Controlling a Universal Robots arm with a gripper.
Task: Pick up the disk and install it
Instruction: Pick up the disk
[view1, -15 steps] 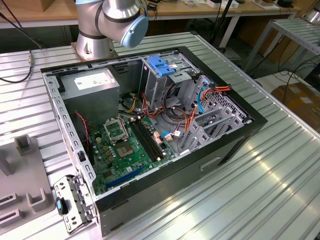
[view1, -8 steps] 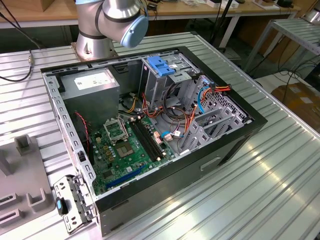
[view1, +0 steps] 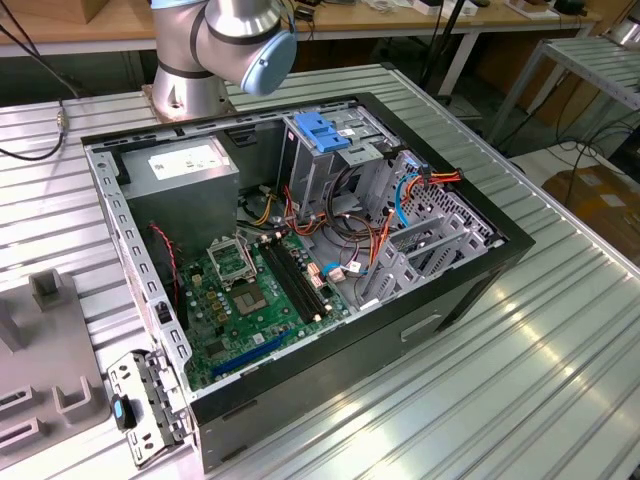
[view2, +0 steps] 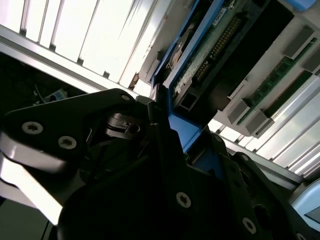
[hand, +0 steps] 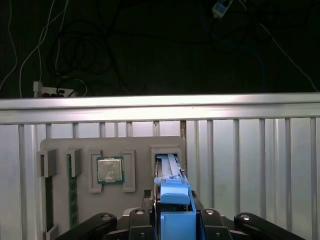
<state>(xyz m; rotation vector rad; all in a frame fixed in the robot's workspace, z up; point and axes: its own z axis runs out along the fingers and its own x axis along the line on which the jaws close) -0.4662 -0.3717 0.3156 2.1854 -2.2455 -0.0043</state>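
The arm's thick cylindrical joint (view1: 232, 35) is brushed silver-grey metal closed by a round pale-blue plastic cap (view1: 268, 56). Its round silver metal base (view1: 185, 92) stands at the far side of the scene, toward the exterior view's left. The matte black metal gripper (hand: 174, 220) is built of angular, plate-like links dotted with small silver socket-head screws (view2: 183, 200) in both wrist views, and in the second wrist view a pale grey bracket (view2: 25, 187) edges its body.

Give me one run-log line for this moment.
hand at disk | disk on edge in grey holder slot | computer case open | not installed
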